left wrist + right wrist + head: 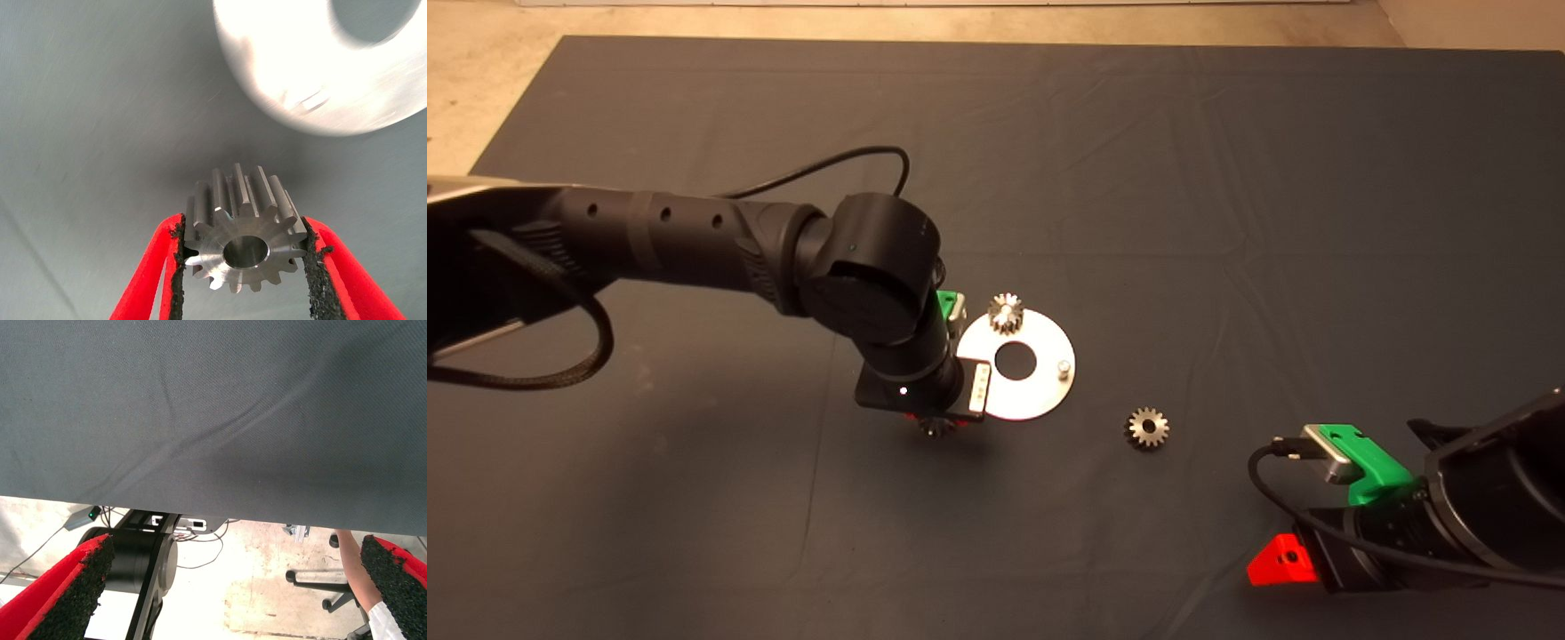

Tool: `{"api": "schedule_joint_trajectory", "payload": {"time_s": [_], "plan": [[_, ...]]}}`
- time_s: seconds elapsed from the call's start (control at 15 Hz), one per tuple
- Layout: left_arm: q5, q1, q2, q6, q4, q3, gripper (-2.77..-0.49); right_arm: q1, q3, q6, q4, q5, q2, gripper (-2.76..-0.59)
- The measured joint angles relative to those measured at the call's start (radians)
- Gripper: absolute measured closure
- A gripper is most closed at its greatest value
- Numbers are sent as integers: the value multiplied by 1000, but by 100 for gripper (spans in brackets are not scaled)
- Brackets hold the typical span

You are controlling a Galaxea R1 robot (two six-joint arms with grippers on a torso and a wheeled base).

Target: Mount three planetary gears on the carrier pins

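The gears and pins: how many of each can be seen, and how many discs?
Gears: 3 (one on a pin, one loose on the mat, one held in the left end effector)
Bare pins: 2
Discs: 1
Total: 6

One planetary gear [241, 235] sits clamped between the left gripper's [243, 257] pads, just beside the disc [1040, 378] (one gear [1006, 313] already pinned)

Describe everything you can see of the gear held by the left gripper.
The gear is a small silvery metal spur gear with straight teeth and a round centre hole. The left gripper clamps it between its black pads, by opposite sides. It hangs above the mat, just off the edge of the disc, touching nothing else.
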State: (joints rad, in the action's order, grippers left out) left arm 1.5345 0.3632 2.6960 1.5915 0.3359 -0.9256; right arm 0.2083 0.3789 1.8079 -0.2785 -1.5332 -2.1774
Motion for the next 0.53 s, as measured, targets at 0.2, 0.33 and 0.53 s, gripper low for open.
{"api": "schedule_joint_trajectory", "payload": {"time_s": [0.2, 0.33, 0.53], "plan": [[-9, 9, 66, -33, -13, -53, -98, 0, 0, 0, 0, 0, 0, -275], [-11, 12, 92, -57, -17, -93, -98, 0, 0, 0, 0, 0, 0, -275], [-7, 12, 113, -83, -17, -155, -98, 0, 0, 0, 0, 0, 0, -275]]}}
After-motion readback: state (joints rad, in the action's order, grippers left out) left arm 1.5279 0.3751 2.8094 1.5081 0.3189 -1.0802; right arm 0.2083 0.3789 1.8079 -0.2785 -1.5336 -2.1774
